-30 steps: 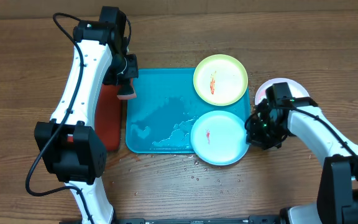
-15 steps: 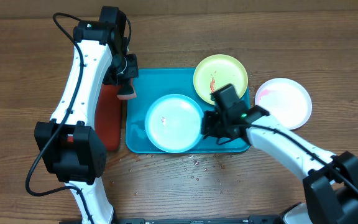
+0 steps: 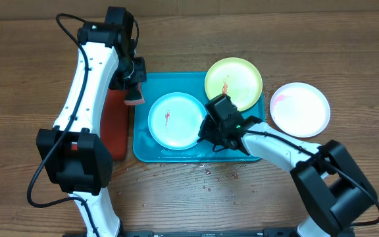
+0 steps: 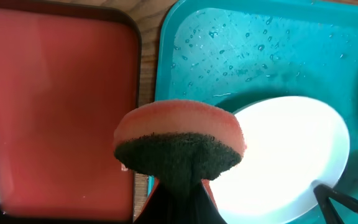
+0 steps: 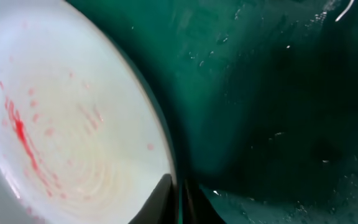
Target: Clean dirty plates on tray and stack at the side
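The pale mint-blue plate (image 3: 175, 120), with a red smear, lies on the left half of the wet turquoise tray (image 3: 176, 84). My right gripper (image 3: 206, 131) is shut on its right rim; the right wrist view shows the rim (image 5: 166, 155) between the fingers (image 5: 179, 199). The yellow-green plate (image 3: 234, 84), red-smeared, rests on the tray's far right corner. The white plate (image 3: 300, 109), with a faint pink smear, lies on the table to the right. My left gripper (image 3: 134, 85) is shut on a pink sponge with a dark scrubbing face (image 4: 179, 140), held above the tray's left edge beside the mint plate (image 4: 291, 155).
A red, black-rimmed tray (image 3: 116, 125) lies left of the turquoise tray, seen closely in the left wrist view (image 4: 55, 106). Water drops lie on the wood in front of the tray (image 3: 209, 179).
My right gripper has dragged the mint-blue plate from the tray's front right corner leftward across the tray to its left half. The left arm has not moved.
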You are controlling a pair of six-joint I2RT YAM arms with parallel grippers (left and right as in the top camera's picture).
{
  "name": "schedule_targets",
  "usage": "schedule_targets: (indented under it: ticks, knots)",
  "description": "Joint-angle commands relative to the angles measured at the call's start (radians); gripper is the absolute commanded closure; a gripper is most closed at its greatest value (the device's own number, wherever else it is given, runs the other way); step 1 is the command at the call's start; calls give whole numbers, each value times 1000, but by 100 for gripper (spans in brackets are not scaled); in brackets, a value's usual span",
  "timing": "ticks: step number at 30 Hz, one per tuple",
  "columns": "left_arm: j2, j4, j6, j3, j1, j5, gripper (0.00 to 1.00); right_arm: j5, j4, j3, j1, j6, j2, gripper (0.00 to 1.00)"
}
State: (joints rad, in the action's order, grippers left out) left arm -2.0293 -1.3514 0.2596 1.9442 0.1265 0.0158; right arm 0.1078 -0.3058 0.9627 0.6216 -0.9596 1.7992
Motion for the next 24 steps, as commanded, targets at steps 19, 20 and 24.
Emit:
schedule_targets:
  ticks: [19,20,24]
  knots:
    - [2,24,3,14,12,30,96,-79,14,102,-50,424,43,67]
    - [2,24,3,14,14,30,96,-74,14,103,-50,430,43,67]
    - [2,26,3,14,19,30,96,-53,11,104,-50,433,45,68]
